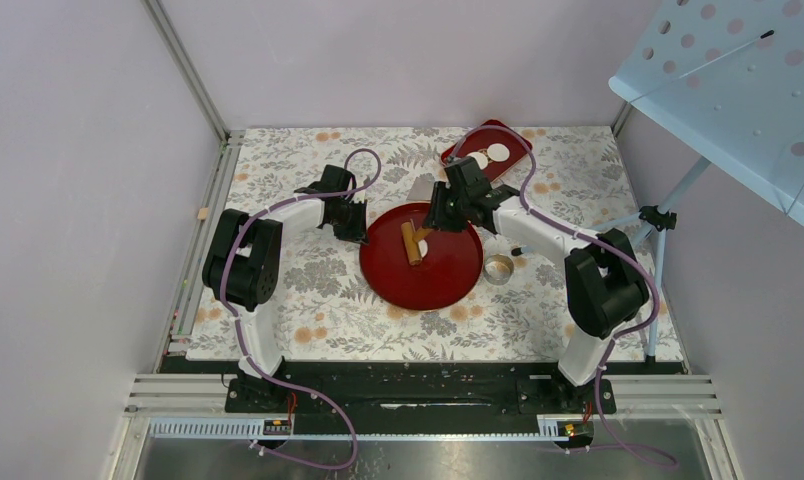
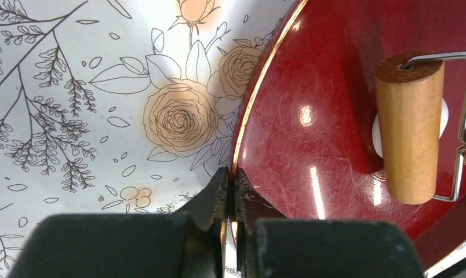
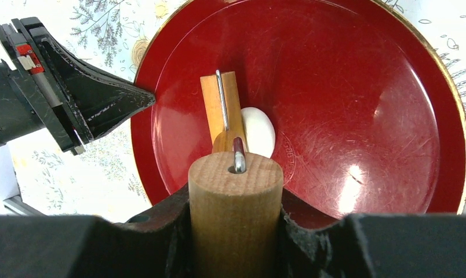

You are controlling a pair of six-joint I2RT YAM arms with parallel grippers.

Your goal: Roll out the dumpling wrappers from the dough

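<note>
My left arm is bending its elbow toward the left edge of the bench. My left gripper (image 2: 228, 179) is pinching the rim of the red plate (image 2: 312, 133), with the fingers almost closed. My right arm is folding in from the right edge, and my right gripper (image 3: 235, 202) is clamping tight the handle of the rolling pin (image 3: 222, 107). Its roller is resting on the dough (image 3: 259, 132), in the plate at the bench's middle. The dumpling wrappers (image 1: 498, 153) are lying on a tray (image 1: 518, 140) by the far edge.
</note>
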